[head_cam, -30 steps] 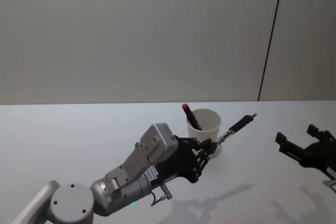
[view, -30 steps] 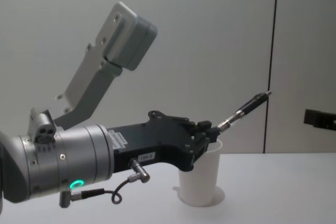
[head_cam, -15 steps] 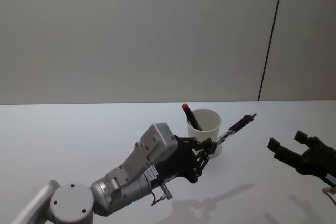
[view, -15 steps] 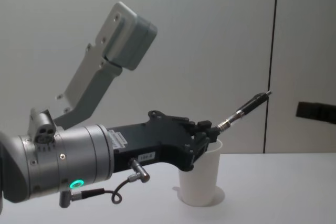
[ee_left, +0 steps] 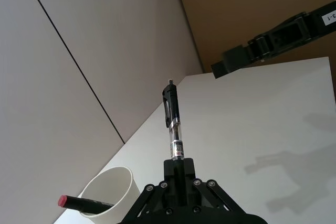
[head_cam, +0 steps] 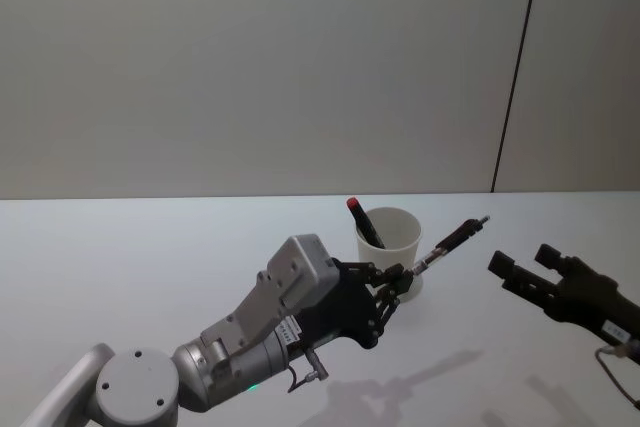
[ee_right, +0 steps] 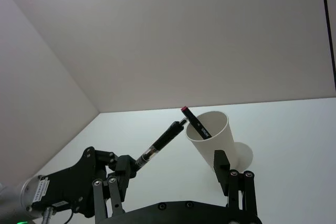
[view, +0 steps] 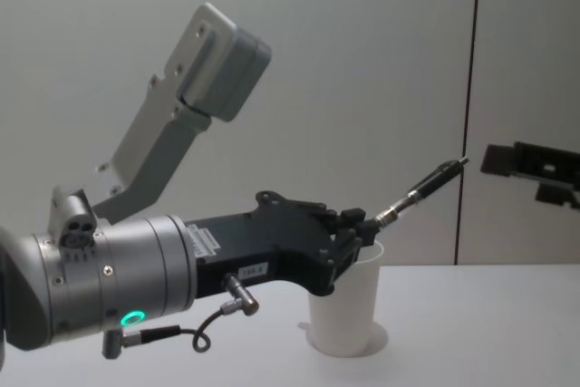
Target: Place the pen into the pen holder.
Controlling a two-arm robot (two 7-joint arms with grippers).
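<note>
The pen (head_cam: 452, 240) juts out tilted, pinched at its tip end by the left gripper (head_cam: 398, 280) just beside the pen holder (head_cam: 391, 247). The right gripper (head_cam: 525, 272), fingers spread, reaches toward its free end; it should close squarely on the barrel.

A red-capped marker (head_cam: 364, 222) leans inside the pen holder (head_cam: 391, 250), leaving its right side open.

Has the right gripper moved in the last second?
Yes. In the head view the right gripper has shifted left toward the paper cup; the left gripper holds the pen where it was.
</note>
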